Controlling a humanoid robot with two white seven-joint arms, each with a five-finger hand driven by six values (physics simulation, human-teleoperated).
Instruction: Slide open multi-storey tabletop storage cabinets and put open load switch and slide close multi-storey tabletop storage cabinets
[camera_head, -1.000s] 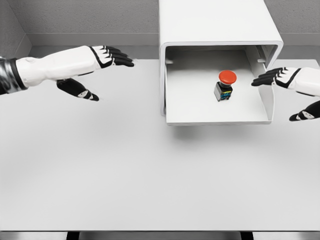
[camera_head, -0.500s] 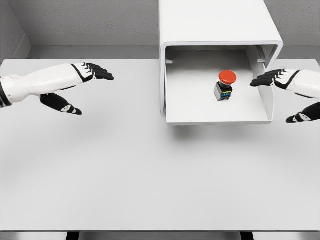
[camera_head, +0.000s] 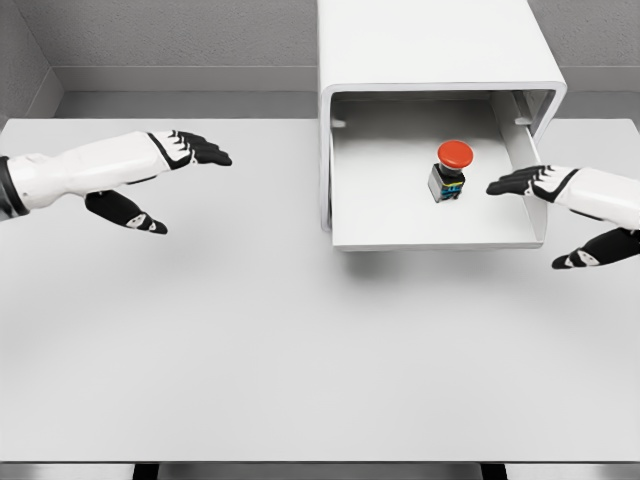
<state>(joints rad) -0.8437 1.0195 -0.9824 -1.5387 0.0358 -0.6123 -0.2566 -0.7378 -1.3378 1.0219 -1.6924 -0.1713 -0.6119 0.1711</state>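
A white storage cabinet (camera_head: 435, 45) stands at the back of the table, right of centre. Its lower drawer (camera_head: 432, 232) is slid out toward me. Inside the drawer stands a load switch (camera_head: 449, 170) with a red round cap and a black body. My right hand (camera_head: 535, 210) hovers open at the drawer's right wall, fingertips (camera_head: 500, 186) reaching over it, just right of the switch and apart from it. Far to the left, my left hand (camera_head: 170, 180) floats open above the table with nothing in it.
The white table (camera_head: 260, 340) stretches wide in front of the cabinet. A grey wall runs behind it. The table's front edge shows along the bottom of the view.
My left arm has pulled back to the left and lower, away from the cabinet. My right hand has moved left and down, its fingers now over the drawer's right wall.
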